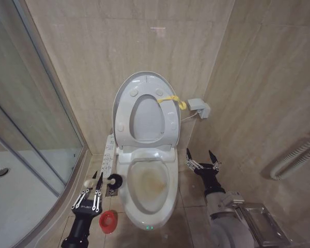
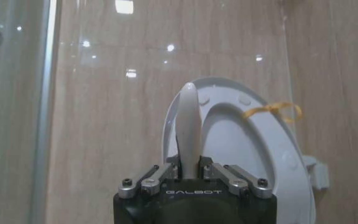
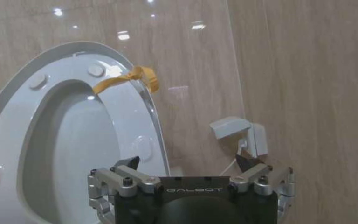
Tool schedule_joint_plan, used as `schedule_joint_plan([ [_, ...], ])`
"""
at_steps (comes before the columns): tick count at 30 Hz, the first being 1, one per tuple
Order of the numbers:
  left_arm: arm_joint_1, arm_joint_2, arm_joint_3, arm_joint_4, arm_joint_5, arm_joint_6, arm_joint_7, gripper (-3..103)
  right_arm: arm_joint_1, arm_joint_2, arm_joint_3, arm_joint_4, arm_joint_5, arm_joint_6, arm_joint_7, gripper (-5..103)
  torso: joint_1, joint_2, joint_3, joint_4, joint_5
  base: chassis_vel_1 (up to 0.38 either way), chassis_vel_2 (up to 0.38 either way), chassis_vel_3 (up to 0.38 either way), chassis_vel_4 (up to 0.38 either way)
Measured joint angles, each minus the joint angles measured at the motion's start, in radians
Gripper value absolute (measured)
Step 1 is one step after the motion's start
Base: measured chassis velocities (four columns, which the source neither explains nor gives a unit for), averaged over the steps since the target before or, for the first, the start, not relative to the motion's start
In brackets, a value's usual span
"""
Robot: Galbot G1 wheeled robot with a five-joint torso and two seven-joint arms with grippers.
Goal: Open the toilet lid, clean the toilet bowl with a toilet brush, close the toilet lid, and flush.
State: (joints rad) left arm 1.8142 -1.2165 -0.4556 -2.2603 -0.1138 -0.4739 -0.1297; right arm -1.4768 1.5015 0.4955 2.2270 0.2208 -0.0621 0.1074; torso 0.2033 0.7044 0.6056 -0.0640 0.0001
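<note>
Red cup holder (image 1: 108,221): set on the floor, left of the toilet bowl (image 1: 147,188). Left end effector (image 1: 93,176): closed on the pale handle of the toilet brush (image 1: 114,180), whose dark head is held beside the bowl's left rim. Right end effector (image 1: 202,156): spread wide, nothing held, right of the bowl. Toilet bowl: stained brownish-yellow inside. Toilet lid (image 1: 144,106): raised against the wall, yellow loop tag (image 1: 173,100) at its right edge.

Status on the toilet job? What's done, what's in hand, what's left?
Done: the toilet lid stands upright against the wall, exposing the toilet bowl. In hand: the left gripper is shut on the toilet brush handle, beside the bowl. Left: the bowl shows brown staining; lid closing and flush not done. The right gripper hovers open.
</note>
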Motion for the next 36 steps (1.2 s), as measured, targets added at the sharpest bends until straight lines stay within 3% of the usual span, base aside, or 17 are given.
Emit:
schedule_joint_plan([
  [10,-0.169,0.053,0.072,0.085,-0.075,0.036,0.061,18,0.0,0.0,0.0,0.0,0.0,0.0,0.0,100,0.0,0.0,0.0,-0.0001,-0.0001,-0.011,0.006,0.014,-0.008],
  [20,-0.367,0.127,0.159,0.248,-0.245,0.071,0.119,18,0.0,0.0,0.0,0.0,0.0,0.0,0.0,100,0.0,0.0,0.0,0.0001,-0.0002,0.0,0.0,0.0,0.0],
  [23,-0.388,0.133,0.175,0.268,-0.26,0.08,0.121,18,0.0,0.0,0.0,0.0,0.0,0.0,0.0,100,0.0,0.0,0.0,-0.0001,-0.0001,0.0,0.0,0.0,0.0],
  [31,-0.55,0.161,0.326,0.427,-0.344,0.138,0.137,18,0.0,0.0,0.0,0.0,0.0,0.0,0.0,100,0.0,0.0,0.0,0.0,-0.0001,0.0,0.0,0.0,0.0],
  [36,-0.64,0.154,0.404,0.531,-0.354,0.138,0.146,18,0.0,0.0,0.0,0.0,0.0,0.0,0.0,100,0.0,0.0,0.0,0.0001,0.0,0.0,0.0,0.0,0.0],
])
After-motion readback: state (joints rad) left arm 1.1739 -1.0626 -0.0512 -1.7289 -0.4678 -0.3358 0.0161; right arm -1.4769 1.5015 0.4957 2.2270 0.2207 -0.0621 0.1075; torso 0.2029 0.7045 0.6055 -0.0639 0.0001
